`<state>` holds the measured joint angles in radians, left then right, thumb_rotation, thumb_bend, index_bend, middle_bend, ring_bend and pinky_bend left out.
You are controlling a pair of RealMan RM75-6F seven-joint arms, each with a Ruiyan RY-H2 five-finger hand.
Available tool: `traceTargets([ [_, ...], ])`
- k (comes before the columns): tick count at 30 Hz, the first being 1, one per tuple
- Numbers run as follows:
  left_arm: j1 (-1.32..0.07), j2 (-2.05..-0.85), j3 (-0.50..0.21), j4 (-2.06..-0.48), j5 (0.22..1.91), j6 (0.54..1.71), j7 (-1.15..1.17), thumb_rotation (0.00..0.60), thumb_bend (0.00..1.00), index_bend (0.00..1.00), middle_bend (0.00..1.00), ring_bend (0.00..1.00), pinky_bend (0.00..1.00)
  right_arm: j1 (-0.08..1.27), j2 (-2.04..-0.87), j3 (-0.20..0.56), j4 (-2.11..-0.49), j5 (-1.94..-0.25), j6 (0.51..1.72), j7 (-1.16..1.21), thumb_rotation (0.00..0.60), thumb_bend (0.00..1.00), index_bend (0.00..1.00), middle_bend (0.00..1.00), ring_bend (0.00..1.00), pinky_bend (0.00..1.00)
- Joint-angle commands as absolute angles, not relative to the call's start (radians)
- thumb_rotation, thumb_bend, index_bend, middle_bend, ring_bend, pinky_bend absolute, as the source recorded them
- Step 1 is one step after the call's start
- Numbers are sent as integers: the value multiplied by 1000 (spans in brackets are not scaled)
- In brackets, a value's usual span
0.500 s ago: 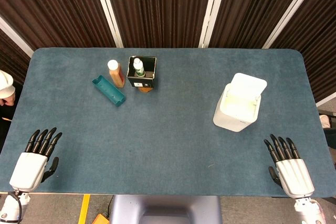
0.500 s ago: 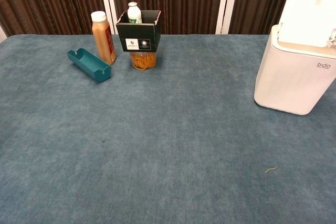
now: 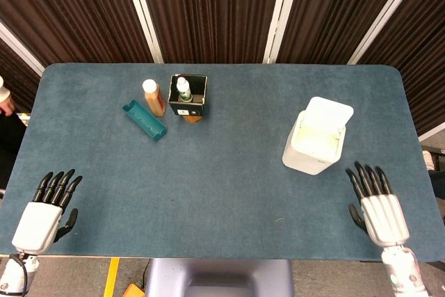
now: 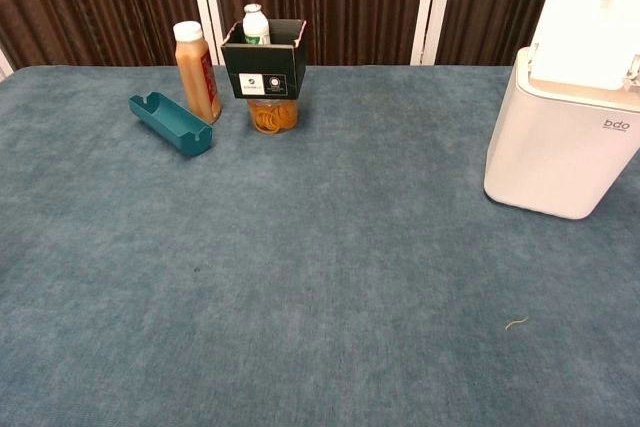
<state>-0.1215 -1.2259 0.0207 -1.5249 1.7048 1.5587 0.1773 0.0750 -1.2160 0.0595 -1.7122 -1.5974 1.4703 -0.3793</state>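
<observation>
Right robot hand [image 3: 375, 208] has crept toward my white plastic lidded bin [image 3: 316, 137]; both robot hands empty, fingers spread, nothing grasped yet, left robot hand [image 3: 47, 210] idle.

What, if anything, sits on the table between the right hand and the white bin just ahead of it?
Nothing visible. The right hand lies open at the table's near edge, and only bare blue cloth separates it from the white bin, whose lid is up.

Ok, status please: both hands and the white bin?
Left hand open, holding nothing. Right hand open, beside the white bin, not touching. Bin lid up. Nothing between them.
</observation>
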Motion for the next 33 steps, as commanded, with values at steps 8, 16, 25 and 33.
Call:
traceTargets([
  [8,-119,-1220,14,-1519,1709,1578,154,600,515,0,0,0,0,410,-1273,427,-1914,-1072,1276,-848,600,665,250,1000,1000,1000],
  [16,-122,-1221,8,-1499,1716,1593,118,600,515,0,0,0,0,605,-1322,531,-1874,-675,1300,-1071,600,855,336,1000,1000,1000],
  [25,-114,-1218,5,-1490,1716,1614,97,600,514,0,0,0,0,660,-1318,509,-1809,-621,1320,-1023,600,868,332,1000,1000,1000],
  [33,-118,-1218,7,-1493,1708,1594,110,600,512,0,0,0,0,688,-1288,484,-1769,-552,1302,-987,600,867,340,1000,1000,1000],
])
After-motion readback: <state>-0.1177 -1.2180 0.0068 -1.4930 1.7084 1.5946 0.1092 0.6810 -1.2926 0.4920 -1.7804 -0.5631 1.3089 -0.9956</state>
